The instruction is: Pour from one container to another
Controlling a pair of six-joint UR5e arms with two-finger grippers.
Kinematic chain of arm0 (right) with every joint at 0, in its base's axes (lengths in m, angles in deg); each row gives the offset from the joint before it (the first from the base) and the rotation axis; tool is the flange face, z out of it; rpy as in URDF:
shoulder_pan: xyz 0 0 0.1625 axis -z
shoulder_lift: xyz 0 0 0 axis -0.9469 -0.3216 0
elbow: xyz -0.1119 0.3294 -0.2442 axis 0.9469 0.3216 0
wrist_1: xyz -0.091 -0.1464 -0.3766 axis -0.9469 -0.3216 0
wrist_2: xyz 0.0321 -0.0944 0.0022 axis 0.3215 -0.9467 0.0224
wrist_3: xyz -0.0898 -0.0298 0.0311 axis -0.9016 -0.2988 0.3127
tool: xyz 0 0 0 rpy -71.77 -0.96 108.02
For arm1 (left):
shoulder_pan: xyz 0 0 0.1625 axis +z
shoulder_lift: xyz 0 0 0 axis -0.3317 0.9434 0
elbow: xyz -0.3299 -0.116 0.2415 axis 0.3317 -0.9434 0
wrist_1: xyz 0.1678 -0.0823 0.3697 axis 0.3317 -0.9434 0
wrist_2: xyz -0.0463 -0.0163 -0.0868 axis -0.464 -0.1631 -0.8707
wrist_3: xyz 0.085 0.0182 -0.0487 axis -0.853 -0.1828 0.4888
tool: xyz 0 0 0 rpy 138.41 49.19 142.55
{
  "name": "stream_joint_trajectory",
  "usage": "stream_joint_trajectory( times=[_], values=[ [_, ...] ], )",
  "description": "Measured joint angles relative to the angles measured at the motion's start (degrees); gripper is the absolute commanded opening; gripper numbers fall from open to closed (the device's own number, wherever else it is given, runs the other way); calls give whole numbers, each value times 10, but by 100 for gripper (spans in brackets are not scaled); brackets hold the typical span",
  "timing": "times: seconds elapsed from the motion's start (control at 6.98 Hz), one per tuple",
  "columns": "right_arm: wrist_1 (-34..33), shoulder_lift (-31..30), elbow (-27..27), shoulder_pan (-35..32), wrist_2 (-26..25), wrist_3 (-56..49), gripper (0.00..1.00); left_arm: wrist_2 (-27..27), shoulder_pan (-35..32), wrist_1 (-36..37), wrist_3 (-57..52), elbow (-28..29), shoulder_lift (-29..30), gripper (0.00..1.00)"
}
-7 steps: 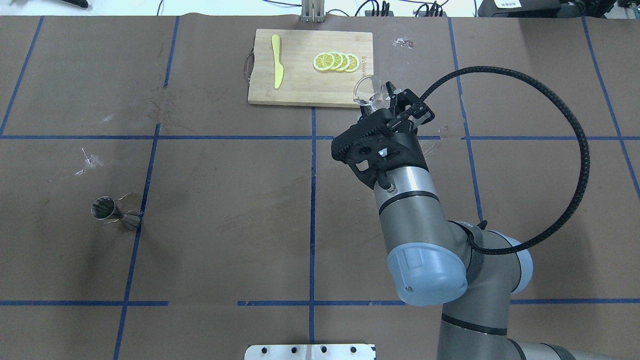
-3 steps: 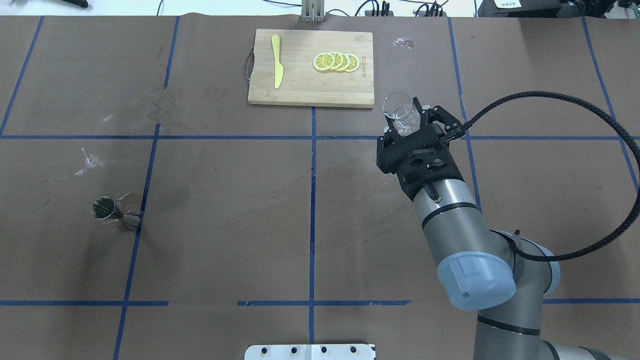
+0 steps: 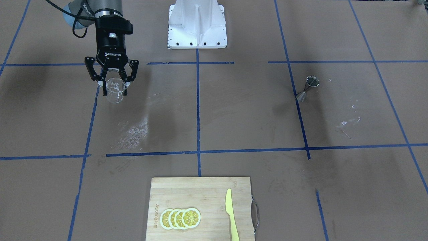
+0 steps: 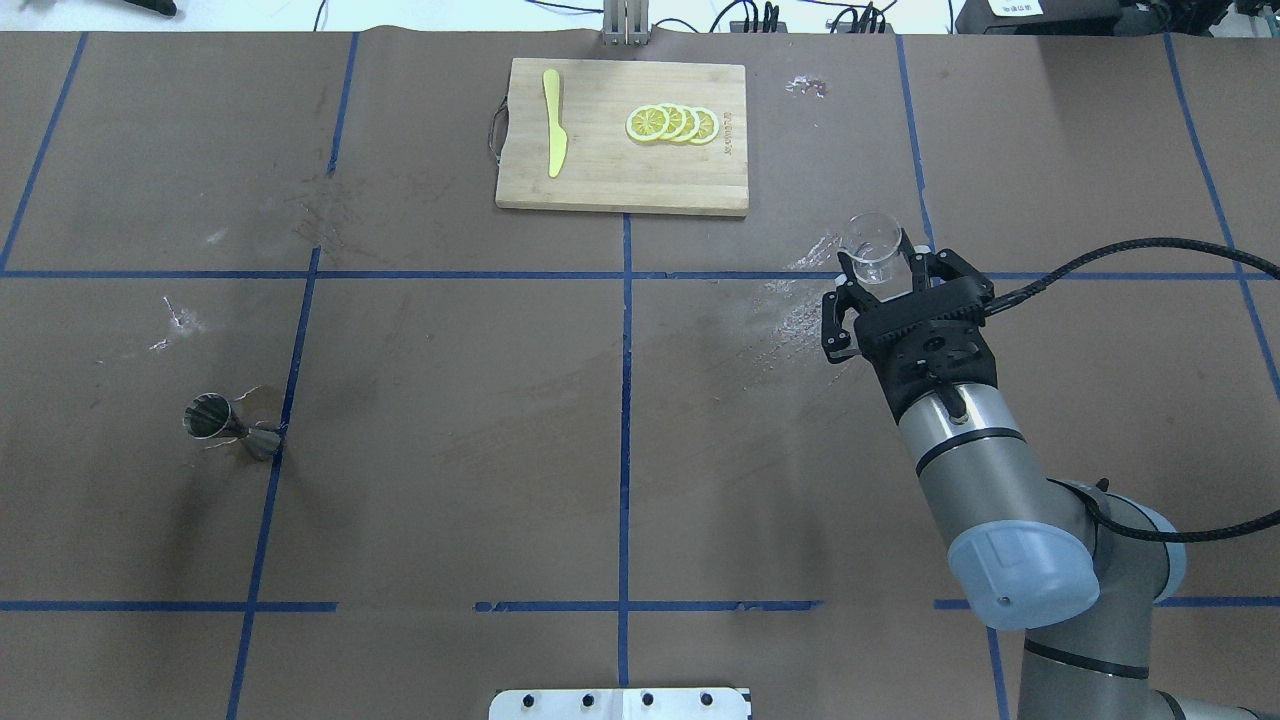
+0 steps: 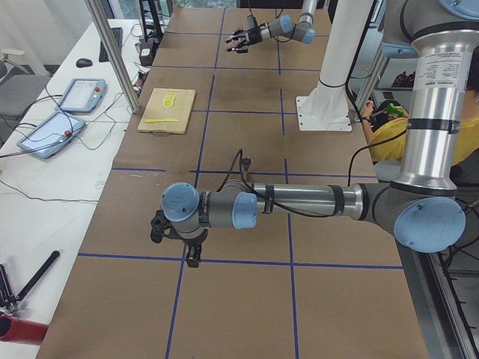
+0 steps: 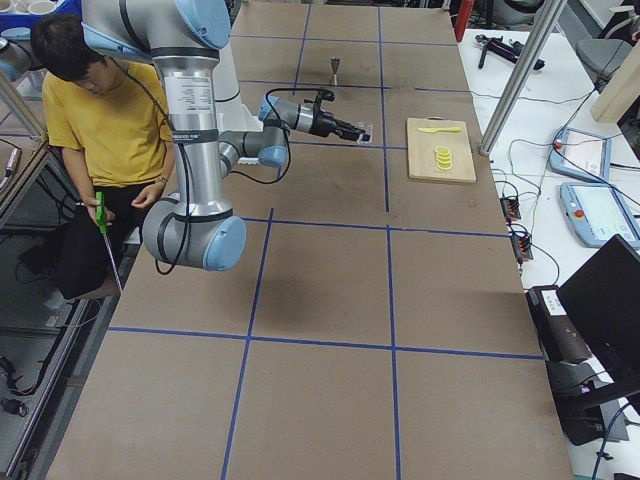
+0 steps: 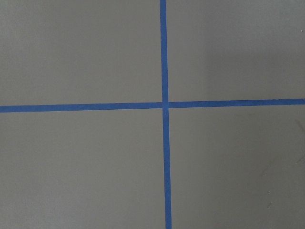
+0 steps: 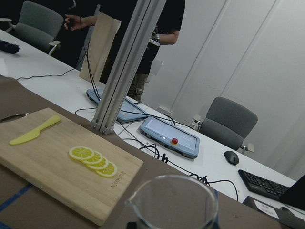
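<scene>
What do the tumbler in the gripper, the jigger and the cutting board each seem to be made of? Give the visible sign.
The tumbler looks like clear glass, possibly plastic: the table shows through it. The jigger looks like polished metal: silvery, reflective. The cutting board looks like pale wood or bamboo: striped grain, matt.

the right gripper (image 3: 114,88) carries the word "robotiq" in white on its black body. a stamp on the cutting board (image 3: 207,201) and white printing on the glass tumbler (image 3: 115,92) are too small to read.
</scene>
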Motion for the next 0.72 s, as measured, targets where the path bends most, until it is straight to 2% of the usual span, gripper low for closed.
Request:
stream_joint_trajectory(
  times=[0.57, 0.72],
  values=[
    [22, -90, 15, 35, -20, 188, 0, 0, 0, -16, 1, 0, -1, 100],
    [22, -102, 23, 54, -40, 227, 10, 0, 0, -16, 1, 0, -1, 100]
  ],
)
